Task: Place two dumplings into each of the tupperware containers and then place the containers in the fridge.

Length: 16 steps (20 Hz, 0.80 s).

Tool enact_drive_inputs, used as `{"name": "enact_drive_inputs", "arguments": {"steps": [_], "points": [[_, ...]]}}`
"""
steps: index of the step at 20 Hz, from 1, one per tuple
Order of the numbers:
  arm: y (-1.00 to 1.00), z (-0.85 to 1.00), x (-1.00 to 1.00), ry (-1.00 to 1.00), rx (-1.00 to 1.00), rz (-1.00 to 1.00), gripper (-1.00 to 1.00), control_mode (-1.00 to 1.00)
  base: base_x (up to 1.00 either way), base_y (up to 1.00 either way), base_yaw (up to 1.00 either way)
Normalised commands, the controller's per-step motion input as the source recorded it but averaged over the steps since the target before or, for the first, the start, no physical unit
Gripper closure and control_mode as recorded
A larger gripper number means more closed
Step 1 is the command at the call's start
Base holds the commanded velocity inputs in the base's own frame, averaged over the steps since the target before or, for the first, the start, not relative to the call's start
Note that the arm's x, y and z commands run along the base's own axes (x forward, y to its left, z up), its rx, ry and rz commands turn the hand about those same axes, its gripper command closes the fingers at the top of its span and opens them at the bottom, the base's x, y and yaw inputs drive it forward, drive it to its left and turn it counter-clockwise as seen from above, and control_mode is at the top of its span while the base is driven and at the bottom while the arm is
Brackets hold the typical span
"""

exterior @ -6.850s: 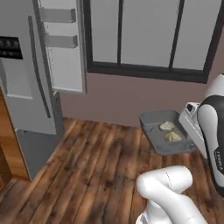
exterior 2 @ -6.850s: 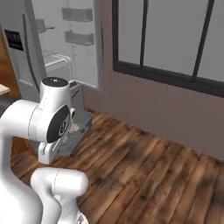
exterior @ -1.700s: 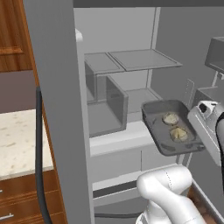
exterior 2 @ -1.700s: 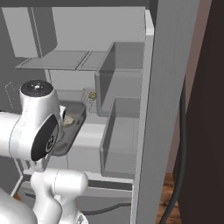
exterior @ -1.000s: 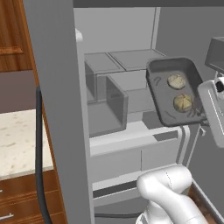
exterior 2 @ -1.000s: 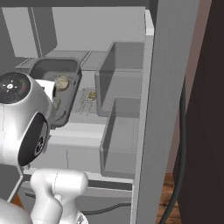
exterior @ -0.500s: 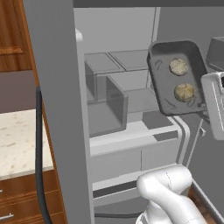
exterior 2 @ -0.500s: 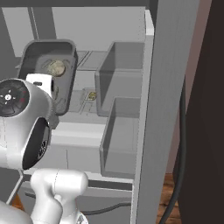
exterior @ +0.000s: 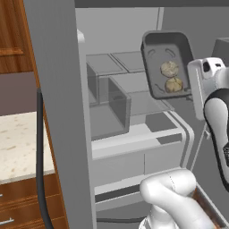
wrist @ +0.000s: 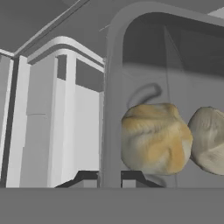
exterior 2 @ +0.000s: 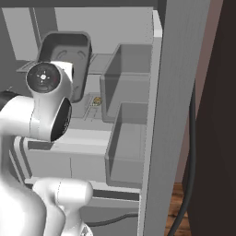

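Tupperware container (exterior: 167,62) (two dumplings (exterior: 171,77) inside) tilts steeply, clenched at its rim by the end effector (wrist: 110,178).

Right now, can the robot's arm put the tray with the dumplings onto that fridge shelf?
Probably yes. The end effector is shut on the tray, which hangs tipped up before the open fridge, and the glass shelf beside it has just a small yellowish item on it.

Matt dark grey plastic container (exterior: 166,62), doughy wrinkled dumplings (exterior: 170,69), translucent smooth fridge (exterior: 112,33) bins.
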Motion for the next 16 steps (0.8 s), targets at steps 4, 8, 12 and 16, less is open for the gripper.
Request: {"name": "enact_drive_inputs", "arguments": {"steps": [4,8,12,16], "points": [[0.00,0.16,0.96,0.08,0.03,0.05,1.00,-1.00,0.00,0.00,0.00],[0.08,0.20,0.89,0.00,0.03,0.07,1.00,-1.00,0.00,0.00,0.00],[0.18,0.02,0.95,0.00,0.00,0.04,1.00,-1.00,0.00,0.00,0.00],[0.13,0.04,1.00,0.00,0.00,0.01,1.00,-1.00,0.00,0.00,0.00]]}}
